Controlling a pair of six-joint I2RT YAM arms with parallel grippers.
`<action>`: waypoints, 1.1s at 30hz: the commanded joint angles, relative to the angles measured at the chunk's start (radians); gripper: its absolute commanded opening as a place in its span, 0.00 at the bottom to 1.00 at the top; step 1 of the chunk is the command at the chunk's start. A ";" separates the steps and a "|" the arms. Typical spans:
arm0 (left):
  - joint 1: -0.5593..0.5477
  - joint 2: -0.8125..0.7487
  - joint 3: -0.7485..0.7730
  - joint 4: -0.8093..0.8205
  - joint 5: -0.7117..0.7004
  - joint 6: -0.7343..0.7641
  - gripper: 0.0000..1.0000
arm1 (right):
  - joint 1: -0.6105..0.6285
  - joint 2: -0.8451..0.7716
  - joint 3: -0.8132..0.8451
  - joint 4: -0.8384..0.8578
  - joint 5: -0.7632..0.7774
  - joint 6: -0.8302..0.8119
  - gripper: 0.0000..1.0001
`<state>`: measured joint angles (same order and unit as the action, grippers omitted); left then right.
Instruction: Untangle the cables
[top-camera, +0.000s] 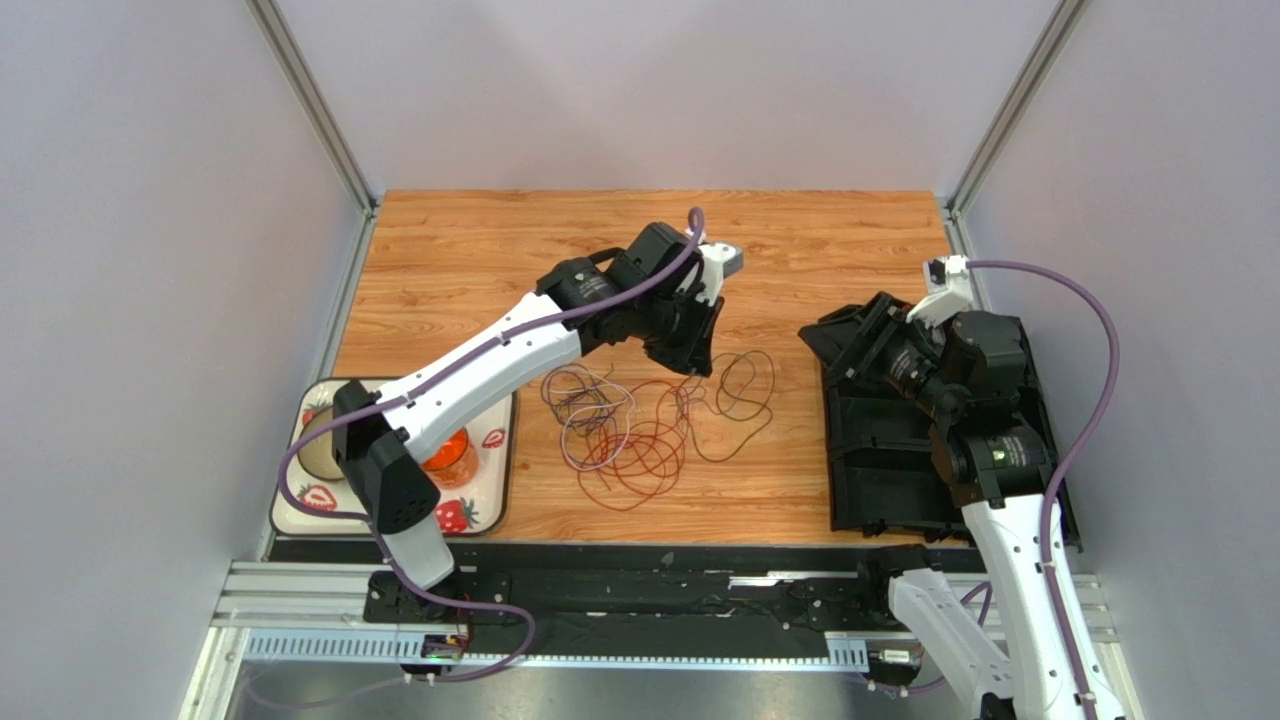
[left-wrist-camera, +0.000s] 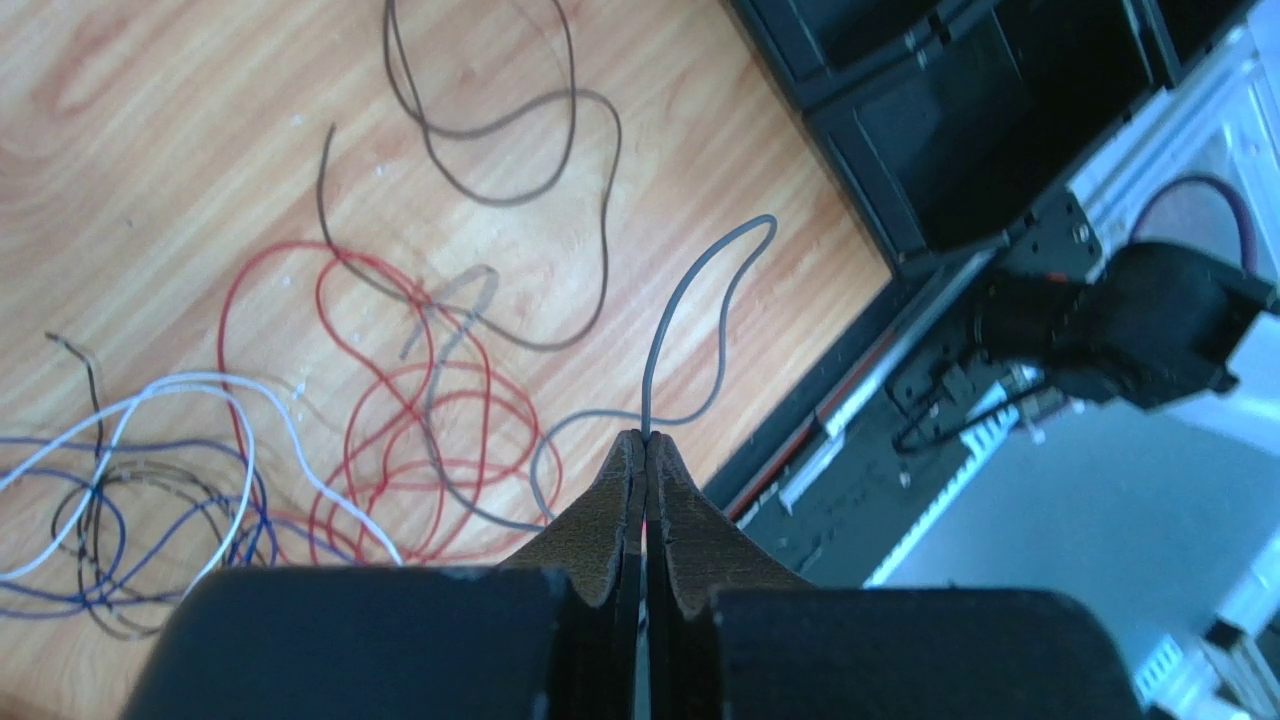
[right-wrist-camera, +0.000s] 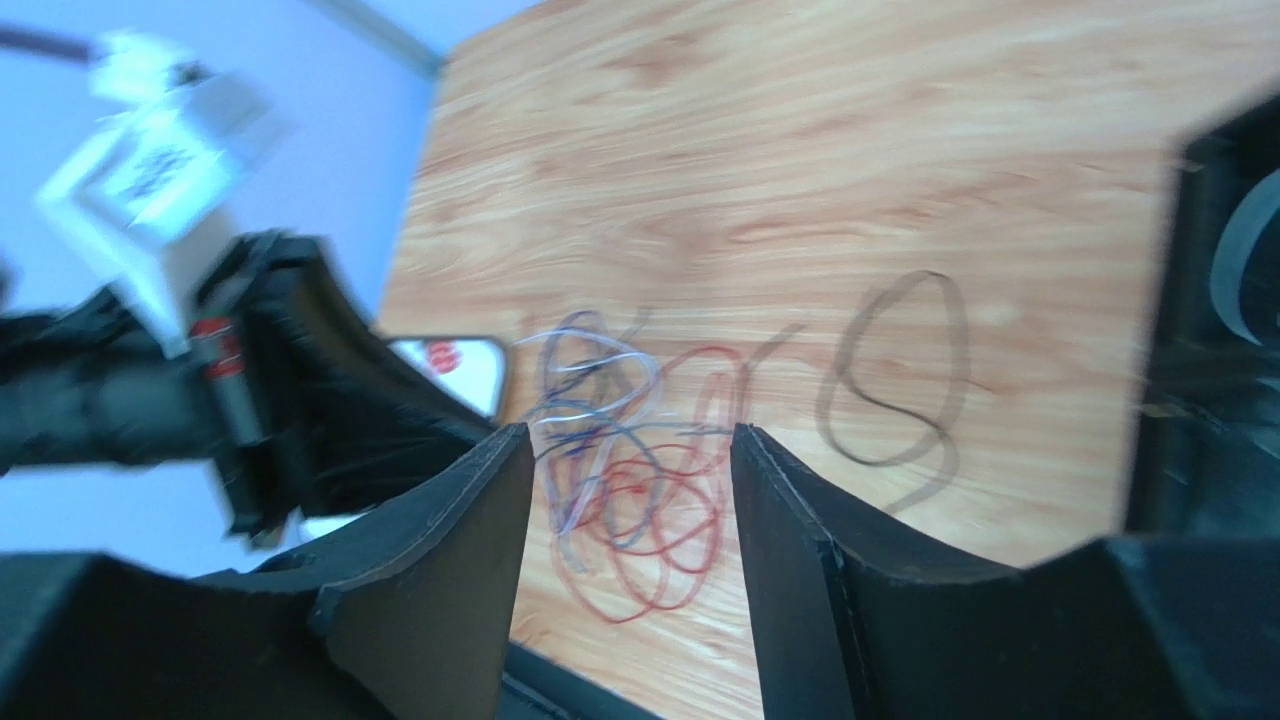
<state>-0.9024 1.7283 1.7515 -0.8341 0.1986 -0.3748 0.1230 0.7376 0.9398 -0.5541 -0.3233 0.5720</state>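
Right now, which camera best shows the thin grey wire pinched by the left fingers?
Left wrist: the thin grey wire rises from the shut left fingers. Top external hides the pinch; right wrist is too blurred to pick it out.

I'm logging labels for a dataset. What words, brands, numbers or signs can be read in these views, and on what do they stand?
No text can be read in any view.
Dark marking on the white block at the left arm's wrist: too blurred to read.
The tray at the table's left: strawberry pictures only, no legible words.
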 joint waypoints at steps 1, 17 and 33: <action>0.029 -0.075 0.042 -0.117 0.133 0.062 0.00 | 0.006 0.002 0.002 0.209 -0.304 -0.008 0.57; 0.056 -0.190 0.057 -0.183 0.291 0.108 0.00 | 0.196 0.138 0.088 0.209 -0.522 -0.159 0.60; 0.065 -0.277 0.003 -0.123 0.306 0.037 0.00 | 0.299 0.164 0.103 0.143 -0.421 -0.224 0.43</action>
<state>-0.8421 1.4940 1.7641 -0.9966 0.4892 -0.3119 0.4099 0.9020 1.0039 -0.4152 -0.7704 0.3702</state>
